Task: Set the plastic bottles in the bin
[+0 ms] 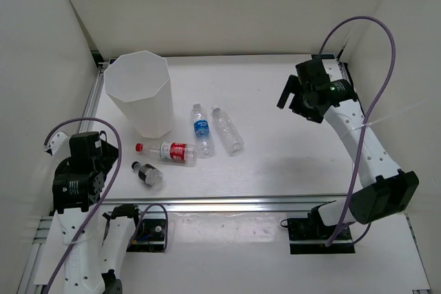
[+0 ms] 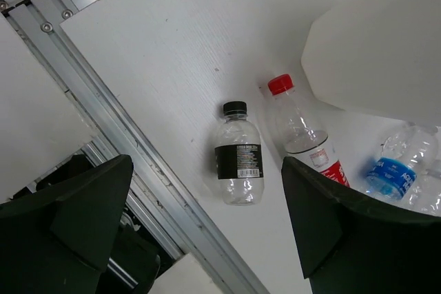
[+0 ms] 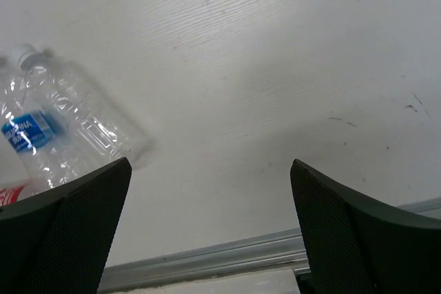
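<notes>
The white faceted bin (image 1: 141, 91) stands at the back left; its wall shows in the left wrist view (image 2: 372, 39). Four clear bottles lie on the table in front of it: a red-capped one (image 1: 169, 151), a blue-labelled one (image 1: 202, 129), an unlabelled one (image 1: 227, 129) and a short dark-labelled one (image 1: 147, 173). My left gripper (image 1: 88, 148) is open and empty, raised over the near-left corner, with the dark-labelled bottle (image 2: 238, 163) and the red-capped bottle (image 2: 303, 135) below it. My right gripper (image 1: 286, 94) is open and empty, raised to the right of the bottles.
An aluminium rail (image 1: 241, 203) runs along the table's near edge and another along the left edge (image 2: 103, 122). White walls enclose the back and sides. In the right wrist view the blue-labelled bottle (image 3: 27, 132) and the unlabelled bottle (image 3: 93, 125) lie at the left.
</notes>
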Robot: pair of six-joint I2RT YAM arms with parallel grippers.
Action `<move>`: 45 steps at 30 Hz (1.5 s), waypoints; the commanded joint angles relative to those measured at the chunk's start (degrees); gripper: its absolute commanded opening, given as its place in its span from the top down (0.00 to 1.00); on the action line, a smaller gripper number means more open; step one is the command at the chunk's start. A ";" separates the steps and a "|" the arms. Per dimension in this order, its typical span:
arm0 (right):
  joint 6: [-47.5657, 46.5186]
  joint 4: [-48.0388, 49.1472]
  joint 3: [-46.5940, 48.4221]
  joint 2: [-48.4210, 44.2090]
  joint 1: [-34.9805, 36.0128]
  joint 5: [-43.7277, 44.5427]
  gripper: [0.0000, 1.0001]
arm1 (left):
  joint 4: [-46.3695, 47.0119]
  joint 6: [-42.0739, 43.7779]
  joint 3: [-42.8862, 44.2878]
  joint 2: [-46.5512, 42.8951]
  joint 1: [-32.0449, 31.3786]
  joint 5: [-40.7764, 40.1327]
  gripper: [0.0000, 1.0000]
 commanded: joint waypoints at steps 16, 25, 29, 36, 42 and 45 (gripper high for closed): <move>-12.34 2.07 31.10 42.48 2.57 -27.22 0.00 | -0.22 5.08 -3.14 6.71 -0.87 3.43 0.00; -12.95 7.60 34.20 52.94 5.47 -42.69 0.00 | 0.92 6.22 -4.20 9.51 -0.87 3.43 0.00; -12.95 8.23 34.20 55.31 7.85 -44.80 0.00 | 1.53 6.22 -3.58 11.37 -0.87 3.43 0.00; -12.42 8.75 33.67 58.40 10.22 -44.81 0.04 | 1.01 7.28 -0.42 13.92 -3.76 0.10 0.00; -11.28 9.37 33.14 56.75 9.70 -39.80 0.59 | 0.48 7.28 1.42 14.45 -4.82 -0.43 0.00; -8.83 9.37 36.47 52.27 9.17 -39.80 0.65 | -0.14 7.28 3.18 13.22 -4.82 -0.43 0.00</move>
